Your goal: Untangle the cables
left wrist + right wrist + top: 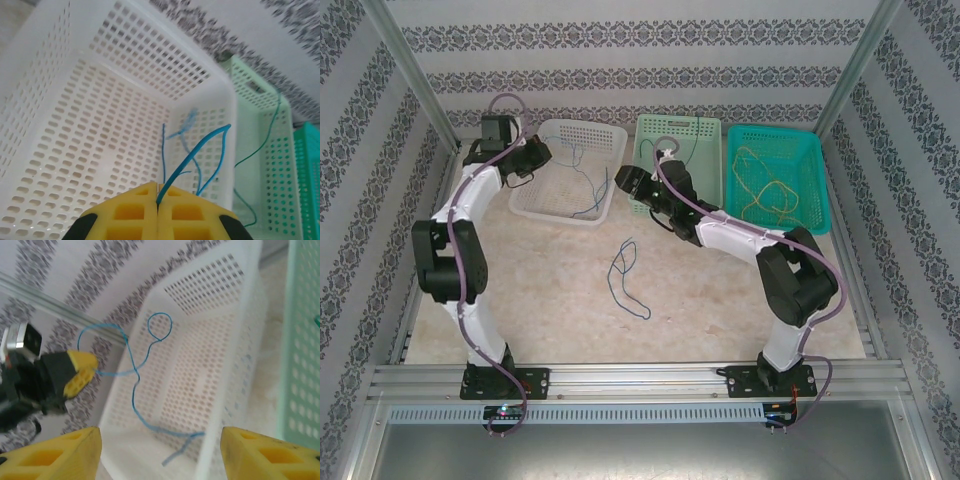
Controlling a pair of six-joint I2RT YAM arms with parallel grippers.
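Left wrist: left gripper [158, 192] pinched on blue cable [189, 160] over white basket [140, 55] (right gripper [160, 435] jaws wide apart).

Left wrist view: the left gripper [158, 187] is cut off by the lower edge. The blue wire [192, 160] is hidden where it enters the closed pads [130, 212], and a loop just beyond them is blurred. Right wrist view: the right gripper [160, 434] is cropped to its fingertips. The green basket [300, 340] to its right runs past the frame.

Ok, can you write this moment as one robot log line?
left gripper: shut on blue cable over white basket | right gripper: open | dark cable: on table
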